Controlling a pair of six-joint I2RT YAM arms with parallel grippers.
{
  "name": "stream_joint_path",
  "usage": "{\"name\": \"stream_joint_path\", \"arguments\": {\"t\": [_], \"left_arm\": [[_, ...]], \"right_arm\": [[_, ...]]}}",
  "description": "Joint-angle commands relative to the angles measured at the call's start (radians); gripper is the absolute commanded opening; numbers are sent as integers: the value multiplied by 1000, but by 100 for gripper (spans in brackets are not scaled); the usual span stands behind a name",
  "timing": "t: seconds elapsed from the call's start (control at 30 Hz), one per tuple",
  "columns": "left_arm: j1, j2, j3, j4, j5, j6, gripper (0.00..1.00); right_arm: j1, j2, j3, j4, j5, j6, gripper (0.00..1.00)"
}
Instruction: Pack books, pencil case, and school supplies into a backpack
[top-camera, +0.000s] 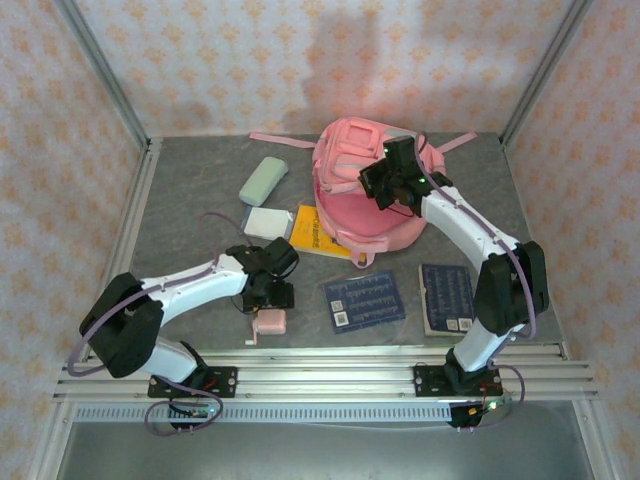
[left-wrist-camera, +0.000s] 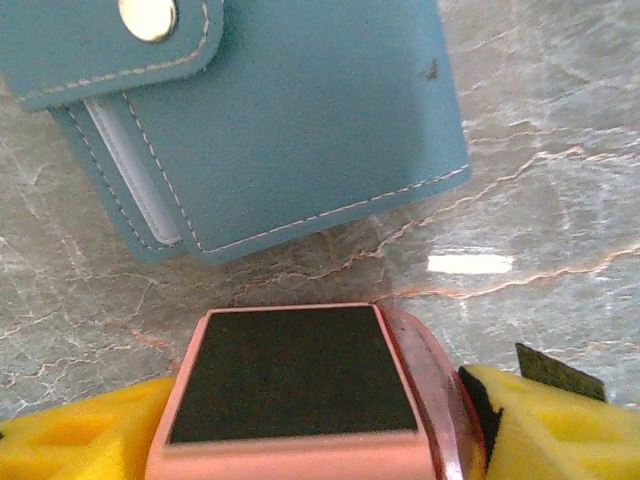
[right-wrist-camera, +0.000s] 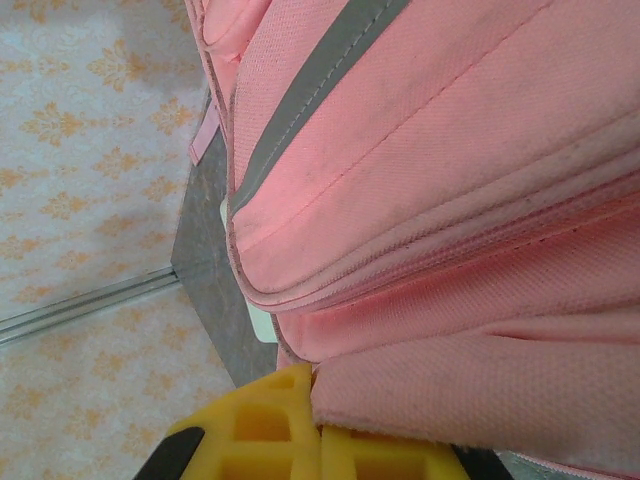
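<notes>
The pink backpack (top-camera: 350, 200) lies at the back of the table. My right gripper (top-camera: 393, 178) is on its top, shut on a fold of the backpack's fabric (right-wrist-camera: 470, 400). My left gripper (top-camera: 268, 297) stands over the small pink gadget (top-camera: 270, 322). In the left wrist view the pink gadget (left-wrist-camera: 295, 375) with its black top sits loose between my open yellow fingers (left-wrist-camera: 555, 425), and the teal snap case (left-wrist-camera: 290, 120) lies just beyond it. The yellow book (top-camera: 315, 232) leans under the backpack's edge. Two navy books (top-camera: 365, 300) (top-camera: 447, 297) lie in front. The sage pencil case (top-camera: 263, 180) lies at the back left.
A clear packet (top-camera: 268, 222) lies between the pencil case and the yellow book. Metal rails run along the table's left side (top-camera: 135, 215) and near edge (top-camera: 330, 362). Patterned walls close in the back and sides.
</notes>
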Motion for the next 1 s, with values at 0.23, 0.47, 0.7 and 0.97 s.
{"name": "stream_joint_path", "arguments": {"t": [0.23,0.47,0.7,0.97], "left_arm": [[-8,17,-12,-57,-1,10,66],[-6,-37,90,-140,-52,44,39],[55,-66,311,-178,-19,28,37],[101,82,525,141,69,-248,34]], "right_arm": [[-3,-12,33,3,28,-9,0],[-3,-27,41,-2,30,-14,0],[-1,-41,107,-19,7,23,0],[17,-24,254,-4,5,126,0]]}}
